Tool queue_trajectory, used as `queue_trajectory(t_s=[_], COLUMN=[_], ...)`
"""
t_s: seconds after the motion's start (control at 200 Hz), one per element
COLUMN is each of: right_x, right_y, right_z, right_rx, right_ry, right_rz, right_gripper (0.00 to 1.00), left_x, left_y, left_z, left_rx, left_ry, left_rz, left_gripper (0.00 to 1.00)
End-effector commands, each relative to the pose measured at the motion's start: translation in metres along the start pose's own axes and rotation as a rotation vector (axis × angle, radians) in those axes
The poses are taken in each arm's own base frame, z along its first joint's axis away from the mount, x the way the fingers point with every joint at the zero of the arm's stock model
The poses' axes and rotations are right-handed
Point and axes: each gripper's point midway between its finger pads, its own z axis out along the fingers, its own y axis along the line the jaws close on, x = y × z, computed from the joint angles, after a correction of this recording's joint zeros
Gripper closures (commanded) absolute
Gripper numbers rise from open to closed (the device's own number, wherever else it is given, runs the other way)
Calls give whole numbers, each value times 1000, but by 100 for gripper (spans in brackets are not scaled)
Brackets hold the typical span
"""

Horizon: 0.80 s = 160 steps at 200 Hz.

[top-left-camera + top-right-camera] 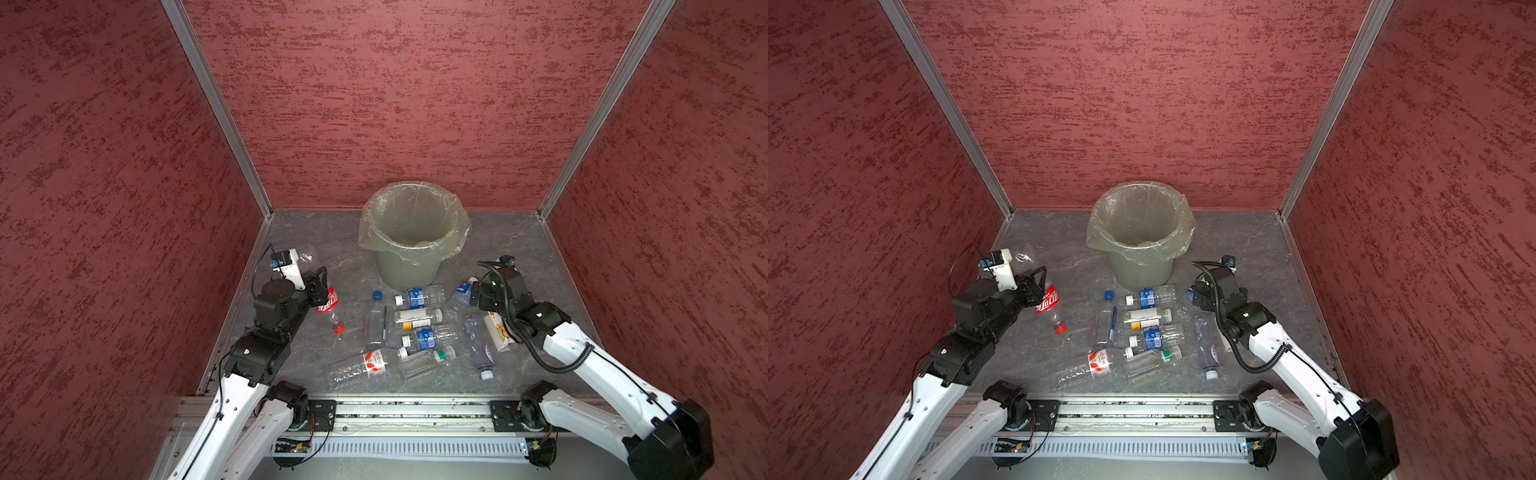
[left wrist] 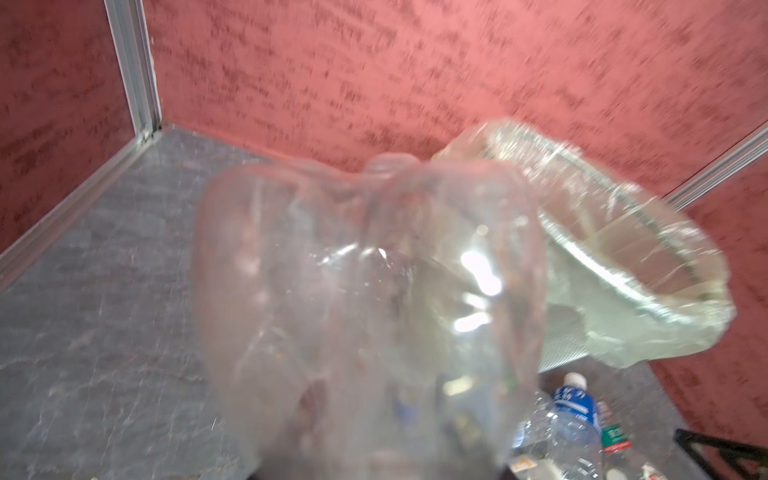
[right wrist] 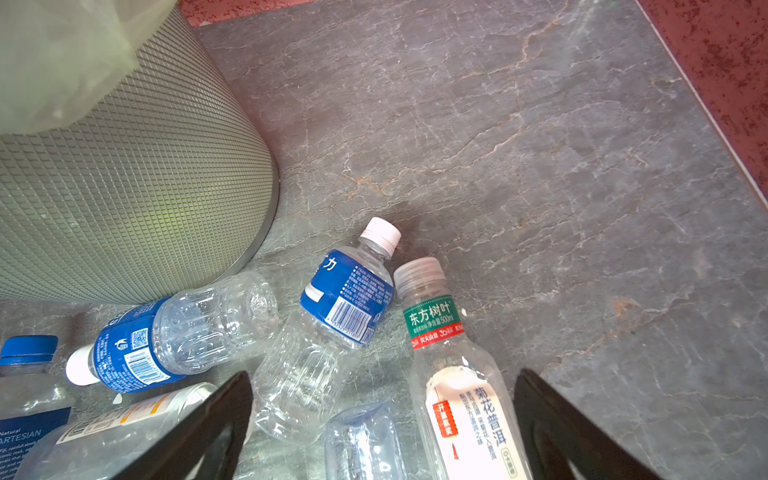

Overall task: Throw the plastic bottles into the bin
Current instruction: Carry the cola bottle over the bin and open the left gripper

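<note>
While cap-down, bottle [image 1: 328,302] between left jaws

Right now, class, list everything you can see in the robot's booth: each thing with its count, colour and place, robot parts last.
Bin: one, grey-green with clear liner, back centre of floor.
Red-label bottle: one, clear, red cap, held left of the bin.
Loose bottles: about nine, clear, blue, white, red or yellow labels, lying before the bin.
Floor: one, grey marbled.
Walls: three, red, around.
Left jaws: black, shut on the red-label bottle.
Right jaws: black, open, over bottles right of the bin.
</note>
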Motion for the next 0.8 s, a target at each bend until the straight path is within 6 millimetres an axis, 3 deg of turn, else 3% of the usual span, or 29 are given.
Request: queue_trajectory(t_s=[0.0, 0.256, 0.421, 0.621, 0.797], right_x=[-2, -6, -7, -8, -10], right_y=[3, 3, 4, 6, 5], right_z=[-3, -9, -11, -13, -19], right_rx=[-19, -42, -47, -65, -71], right_ry=[-13, -50, -54, -59, -71], right_rz=[4, 11, 11, 16, 20], right_gripper=[1, 1, 1, 1, 1], left_x=[-32, -90, -118, -145, -182], left_y=[-23, -59, -77, -105, -148], left_z=[-13, -58, -72, -54, -4], left_rx=[79, 210, 269, 337, 427], left_ry=[-72, -198, -247, -276, -308], left_rz=[5, 23, 14, 22, 21], left_gripper=[65, 66, 66, 66, 66])
